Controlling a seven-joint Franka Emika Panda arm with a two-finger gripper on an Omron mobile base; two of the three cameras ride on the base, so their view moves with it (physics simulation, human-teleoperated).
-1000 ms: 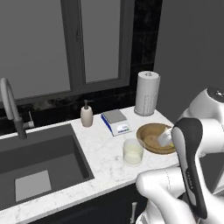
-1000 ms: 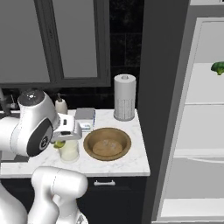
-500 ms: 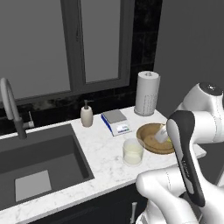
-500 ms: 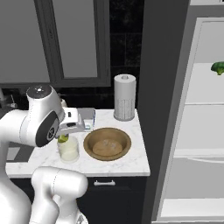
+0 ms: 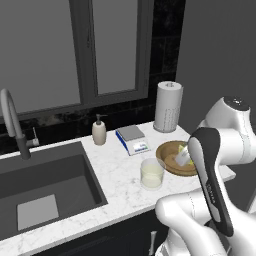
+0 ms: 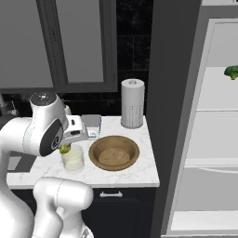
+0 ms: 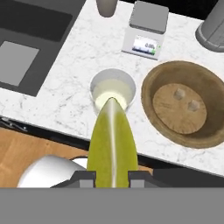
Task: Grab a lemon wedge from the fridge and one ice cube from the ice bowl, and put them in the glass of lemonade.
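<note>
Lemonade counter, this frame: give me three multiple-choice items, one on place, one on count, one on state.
1. The ice bowl sits where?
A. in the sink
B. between the glass of lemonade and the fridge
C. on a fridge shelf

2. Ice cubes in the bowl?
A. two
B. none
C. five

3. The gripper is:
A. open, holding nothing
B. shut on an ice cube
C. shut on the lemon wedge

Key: 1 B, the right base view shows it beside the glass; 2 A, two cubes in the hand view; 3 C, wedge between the fingertips.
</note>
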